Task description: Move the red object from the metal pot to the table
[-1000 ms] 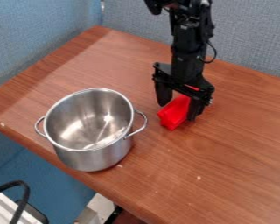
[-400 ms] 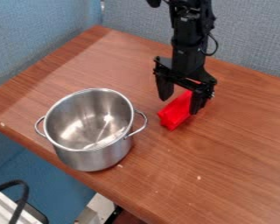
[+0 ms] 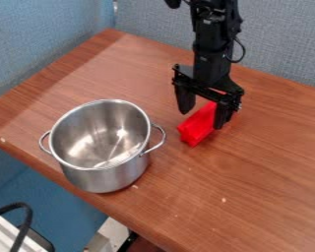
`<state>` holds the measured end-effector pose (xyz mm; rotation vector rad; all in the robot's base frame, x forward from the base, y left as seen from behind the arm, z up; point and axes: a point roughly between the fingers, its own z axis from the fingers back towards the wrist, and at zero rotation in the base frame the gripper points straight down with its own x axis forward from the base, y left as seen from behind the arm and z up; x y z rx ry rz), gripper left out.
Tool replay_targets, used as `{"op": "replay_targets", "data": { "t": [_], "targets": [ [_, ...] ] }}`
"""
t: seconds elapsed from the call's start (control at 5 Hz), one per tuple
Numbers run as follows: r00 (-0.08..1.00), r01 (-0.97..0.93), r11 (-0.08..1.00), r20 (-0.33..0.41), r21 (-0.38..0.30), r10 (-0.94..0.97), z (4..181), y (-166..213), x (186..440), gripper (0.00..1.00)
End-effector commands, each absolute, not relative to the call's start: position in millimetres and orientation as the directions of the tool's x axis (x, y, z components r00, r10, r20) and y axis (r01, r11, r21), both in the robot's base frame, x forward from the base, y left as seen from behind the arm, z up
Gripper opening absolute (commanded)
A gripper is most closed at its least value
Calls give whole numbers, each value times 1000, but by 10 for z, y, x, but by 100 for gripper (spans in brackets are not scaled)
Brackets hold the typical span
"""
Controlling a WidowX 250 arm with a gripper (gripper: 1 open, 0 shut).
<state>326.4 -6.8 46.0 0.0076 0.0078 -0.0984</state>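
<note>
The red object (image 3: pixel 196 128), a bright red block, lies on the table (image 3: pixel 82 84) to the right of the metal pot (image 3: pixel 103 146). The pot is shiny steel with two loop handles and looks empty inside. My gripper (image 3: pixel 204 110) points straight down just above the block's far end. Its jaws stand open, one dark finger (image 3: pixel 181 98) on either side, and they do not close on the block.
The table's near edge runs diagonally just below the pot. A dark cable (image 3: pixel 16 228) loops off the table at the bottom left. A blue wall backs the table's far side.
The open gripper has lifted slightly off the red block since a second ago. The block and pot have not moved.
</note>
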Motion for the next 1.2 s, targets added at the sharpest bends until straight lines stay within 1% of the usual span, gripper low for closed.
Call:
{"op": "replay_targets", "data": {
  "t": [0.0,0.6,1.0],
  "targets": [
    [994,69,998,87,8,-69,755,-11,3386,100],
    [994,48,999,102,-5,-47,811,-20,3379,100],
    [993,39,999,113,-11,-37,786,-22,3385,100]
  ]
}}
